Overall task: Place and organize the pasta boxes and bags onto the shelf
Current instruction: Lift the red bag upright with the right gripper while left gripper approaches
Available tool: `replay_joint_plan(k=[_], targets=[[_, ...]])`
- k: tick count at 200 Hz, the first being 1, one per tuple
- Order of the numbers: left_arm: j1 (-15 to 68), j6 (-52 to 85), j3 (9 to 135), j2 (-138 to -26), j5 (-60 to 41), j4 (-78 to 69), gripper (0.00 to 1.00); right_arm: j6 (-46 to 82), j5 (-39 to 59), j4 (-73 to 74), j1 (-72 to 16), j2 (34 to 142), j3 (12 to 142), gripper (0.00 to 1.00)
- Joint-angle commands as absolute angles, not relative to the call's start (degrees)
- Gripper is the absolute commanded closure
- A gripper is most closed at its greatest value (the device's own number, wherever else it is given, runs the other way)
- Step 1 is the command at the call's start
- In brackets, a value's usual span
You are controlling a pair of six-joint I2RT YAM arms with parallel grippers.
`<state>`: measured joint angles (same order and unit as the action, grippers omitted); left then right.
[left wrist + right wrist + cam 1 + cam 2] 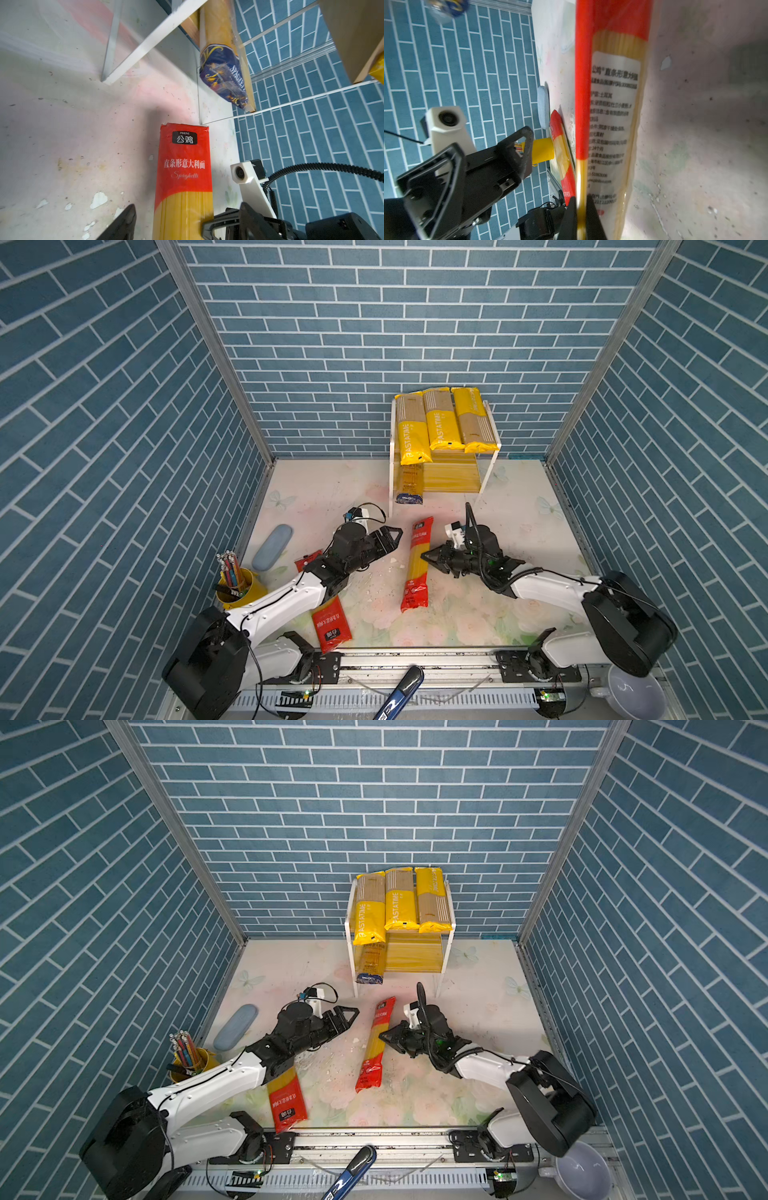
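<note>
Right gripper (427, 558) pinches the long right-hand edge of a red-ended spaghetti pack (417, 564) about midway, jaws clamped tight on the film, as the right wrist view shows; the pack is held lengthwise above the floral table (519, 531) in front of the shelf (484, 485), far end pointing twd its front legs. Left gripper (394, 537) stands w/ jaws apart and nothing btwn them, just beside the pack's opposite edge but not touching it. Three yellow PASTATIME packs (442, 418) sit side by side on the shelf's top tier, leftmost jutting past the front edge; the dark-blue-ended pack (409, 485) rests on the lower tier at its left side, printed end overhanging the board. A second red-ended pack (330, 624) lies near the table's front edge, partly under the left arm. Grey-blue case (272, 547) and yellow pencil cup (241, 587) sit at far left, apart from the packs.
</note>
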<state>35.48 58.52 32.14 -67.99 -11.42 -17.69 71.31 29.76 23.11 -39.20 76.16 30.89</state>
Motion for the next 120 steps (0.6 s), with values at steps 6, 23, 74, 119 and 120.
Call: replay_joint_plan(k=[6, 23, 74, 119, 120], targets=[[35.58, 59.34, 32.28, -68.46, -14.09, -24.24, 0.2, 65.28, 30.33, 16.17, -37.51, 66.99, 32.78, 1.0], [35.88, 59.33, 33.11, -69.66, -14.92, -25.4, 0.2, 63.36, 31.05, 12.33, -36.47, 64.89, 34.34, 1.0], [38.0, 61.37, 34.26, -73.55, -16.89, -32.01, 0.2, 57.99, 33.31, 6.27, -35.5, 61.08, 40.87, 1.0], [38.15, 61.87, 35.33, -74.64, -18.93, -35.36, 0.19, 55.48, 36.9, 8.52, -35.63, 59.8, 44.5, 1.0], [38.15, 61.92, 35.33, -74.72, -18.96, -35.52, 0.19, 55.51, 37.0, 8.79, -35.61, 59.78, 44.58, 1.0]])
